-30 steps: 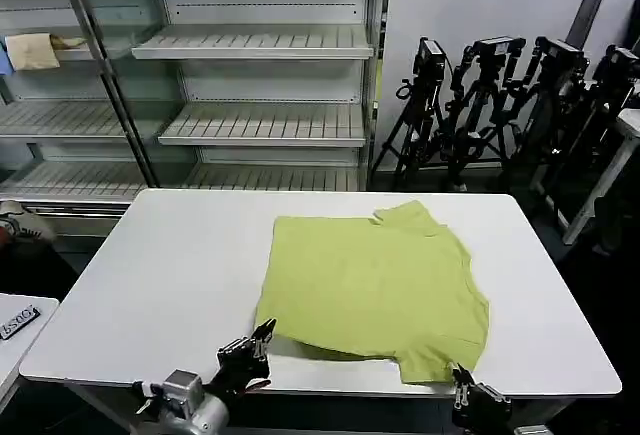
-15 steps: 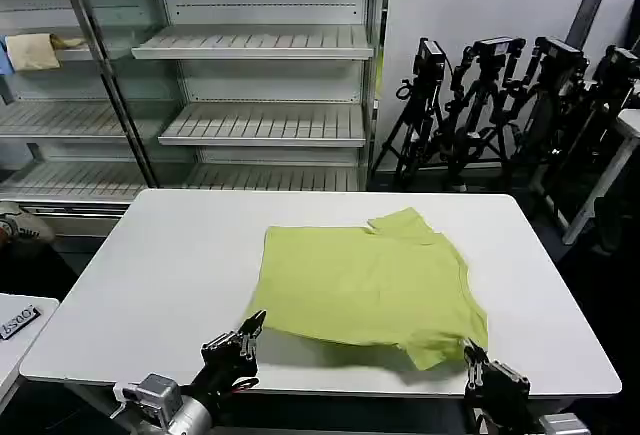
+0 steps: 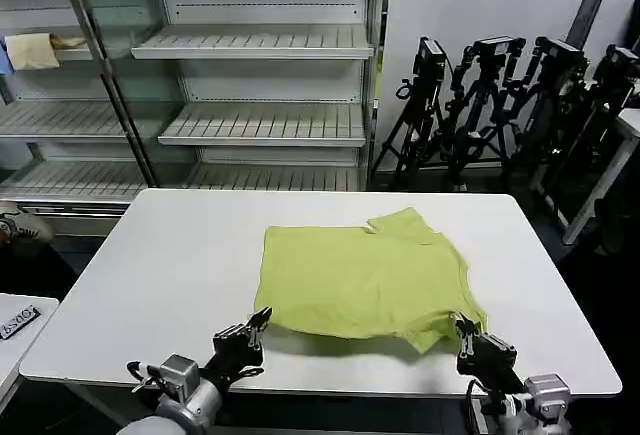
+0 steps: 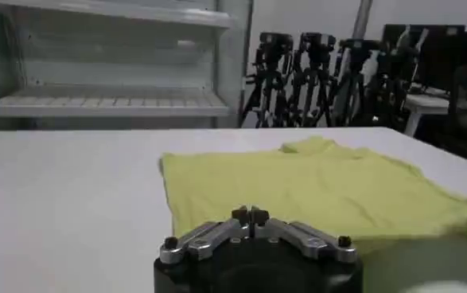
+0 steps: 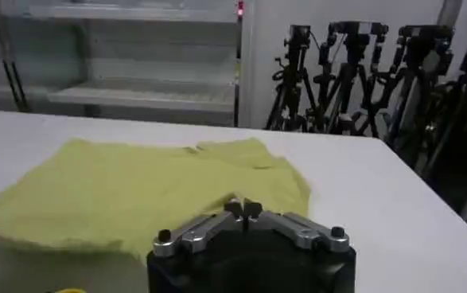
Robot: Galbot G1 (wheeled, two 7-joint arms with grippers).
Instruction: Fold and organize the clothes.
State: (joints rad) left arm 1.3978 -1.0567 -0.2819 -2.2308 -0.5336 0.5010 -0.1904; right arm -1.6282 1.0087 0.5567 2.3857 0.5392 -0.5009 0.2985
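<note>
The lime T-shirt [image 3: 365,280] lies spread on the white tabletop [image 3: 170,265], a little toward the robot's right of centre, with one sleeve poking out at its far edge. Both grippers are raised well above the near part of the tabletop, and the shirt lies straight ahead of each, beyond the jaws.

The left gripper [image 3: 248,330] is right at the shirt's near left corner. Seen from its own wrist, the left gripper [image 4: 250,215] has its jaws closed tip to tip, with the shirt's edge pinched between them.

The right gripper [image 3: 470,340] is at the near right corner, where the fabric is bunched and folded under. It is holding the cloth there. From its wrist, the right gripper [image 5: 244,209] is likewise pinched closed on the fabric, the T-shirt [image 5: 138,195] stretching away in front of it.

The shirt's longer side runs across the tabletop, from one gripper toward the other. Each arm already holds the corner in front of it.
</note>
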